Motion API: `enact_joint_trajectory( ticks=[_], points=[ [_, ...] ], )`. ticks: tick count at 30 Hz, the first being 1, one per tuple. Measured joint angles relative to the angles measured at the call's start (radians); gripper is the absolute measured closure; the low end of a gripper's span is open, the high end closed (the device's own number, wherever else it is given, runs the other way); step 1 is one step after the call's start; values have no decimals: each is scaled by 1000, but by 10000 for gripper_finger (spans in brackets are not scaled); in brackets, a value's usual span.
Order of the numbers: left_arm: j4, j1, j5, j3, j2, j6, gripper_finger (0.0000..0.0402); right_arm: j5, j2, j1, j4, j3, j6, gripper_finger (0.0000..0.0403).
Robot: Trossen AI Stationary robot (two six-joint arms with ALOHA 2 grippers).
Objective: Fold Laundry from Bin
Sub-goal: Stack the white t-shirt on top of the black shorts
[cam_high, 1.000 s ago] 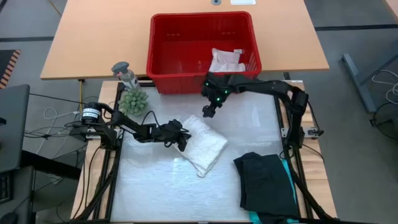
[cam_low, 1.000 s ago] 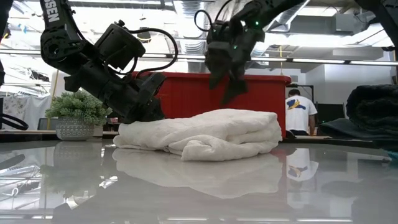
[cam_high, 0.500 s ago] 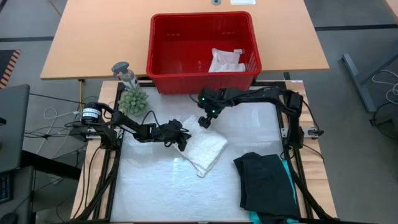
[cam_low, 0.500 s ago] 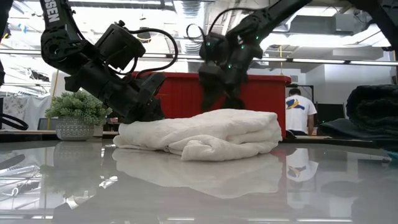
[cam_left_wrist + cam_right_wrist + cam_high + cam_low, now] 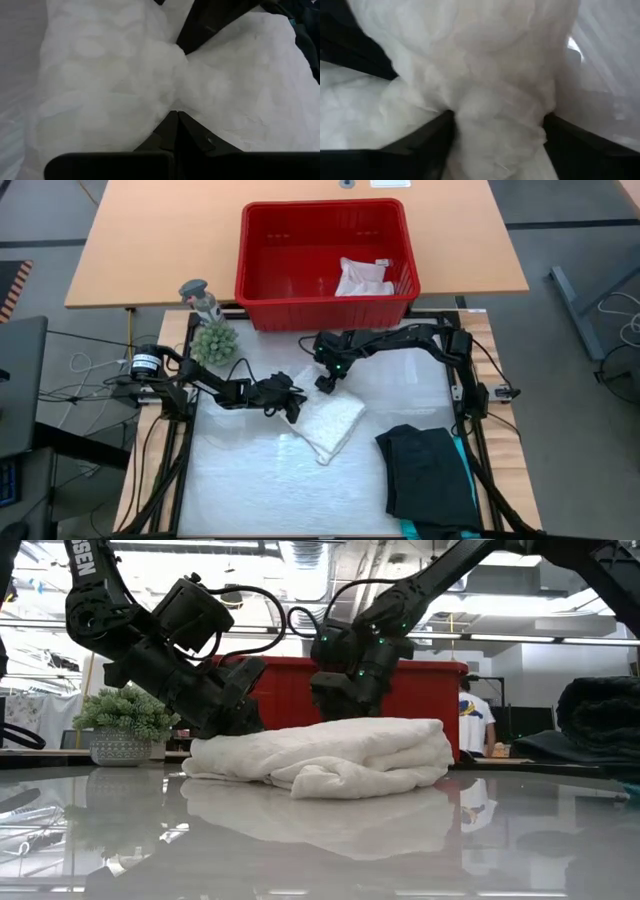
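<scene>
A: So, where is your large white lacy top (image 5: 327,420) right now?

B: It lies half-folded as a thick bundle in the middle of the pale counter (image 5: 240,480), its long axis running diagonally from the far left corner toward the near right. The rectangular red plastic basket (image 5: 262,290) sits beyond it on the wooden table, with a small white cloth (image 5: 362,278) inside. A folded black garment (image 5: 428,470) rests on the counter's near right, with a teal edge showing under it.

A: And your two grippers?

B: Your left gripper (image 5: 293,408) is at the bundle's left edge, fingers shut fully together with nothing between them, resting on the white fabric. Your right gripper (image 5: 325,379) is down at the far end of the bundle, fingers spread wide and straddling a bunched ridge of cloth, not yet closed on it.

A: Which relation matters for the next move?

B: The right gripper is nearer the far end, and the fabric sits directly between its fingers. The bundle stretches away from it toward the near right, so closing there looks like the step in hand.
</scene>
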State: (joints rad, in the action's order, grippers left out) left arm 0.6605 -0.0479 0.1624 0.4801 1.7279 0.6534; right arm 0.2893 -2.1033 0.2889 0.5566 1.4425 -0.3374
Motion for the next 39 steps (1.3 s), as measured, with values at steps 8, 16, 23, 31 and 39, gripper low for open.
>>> enact_joint_trajectory(
  ticks=[8, 16, 23, 31, 39],
  points=[
    [50, -4, -31, -2, -3, 5, 402, 12, -8, -3, -30, -2, -2, 332],
    [12, -73, -278, 14, -168, 83, 402, 12, -10, -3, -66, -3, -45, 340],
    [-305, -151, -214, 16, -448, 20, 401, -2, -10, -9, -95, -4, -50, 340],
    [-456, -249, -288, 16, -441, -155, 339, -10, -11, -31, -109, -5, -50, 340],
    [-497, -342, -517, 15, -338, -255, 205, -16, -11, -69, -101, -4, -44, 340]
  ],
)
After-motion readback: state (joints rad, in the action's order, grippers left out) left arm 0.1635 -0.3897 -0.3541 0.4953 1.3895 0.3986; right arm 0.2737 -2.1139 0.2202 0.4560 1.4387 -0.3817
